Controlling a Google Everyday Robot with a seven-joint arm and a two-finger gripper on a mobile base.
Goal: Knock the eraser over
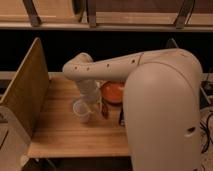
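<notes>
The gripper (pixel 102 107) hangs over the worktop (pixel 65 135) middle, beside the plastic cup (pixel 82 111); its state I cannot tell. The eraser, hidden from me, is probably light and rubbery: push near its top.

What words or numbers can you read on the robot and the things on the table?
No text can be read anywhere.
The arm, cup, bowl and table show no writing.
The claw is high over the gap between cup and bowl; no label shows there.
</notes>
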